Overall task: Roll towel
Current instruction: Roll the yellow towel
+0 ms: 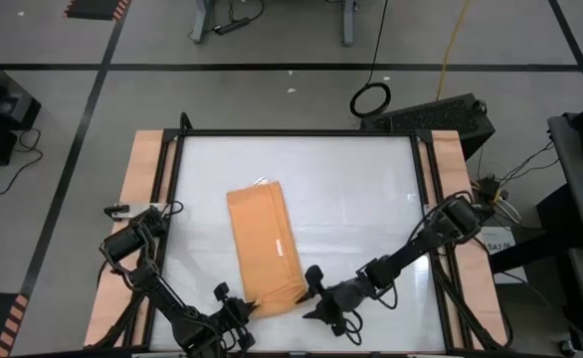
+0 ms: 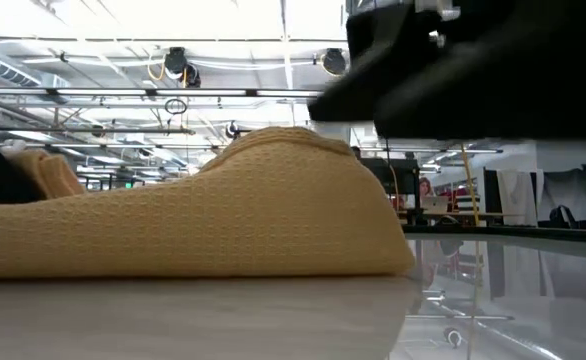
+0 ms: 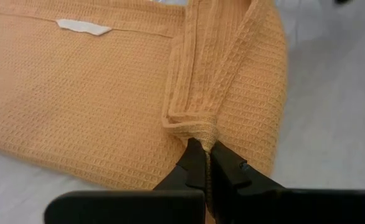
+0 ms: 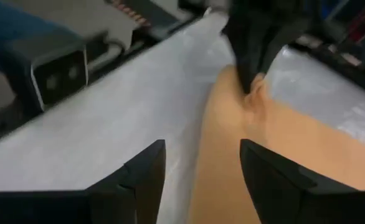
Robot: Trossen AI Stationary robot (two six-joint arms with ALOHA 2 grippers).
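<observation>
Towel (image 1: 263,244) lies on the white table (image 1: 361,199), a long orange-tan strip running toward the near edge, its white tag (image 3: 83,27) facing up. At its near end we see the left gripper (image 3: 205,151) pinching a bunched fold of the cloth. Just beside that end, the right gripper (image 4: 201,168) hangs with fingers spread, holding nothing.

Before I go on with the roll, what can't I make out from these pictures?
- Towel's near end, high view: both claws crowd over it, so any roll is hidden.
- Low view: the towel is a low mound across the left and middle; its far end is hidden, and the claws aren't identifiable.
- Right wrist view: blurred; right claw open, left claw pinching the fold, farther off.
</observation>
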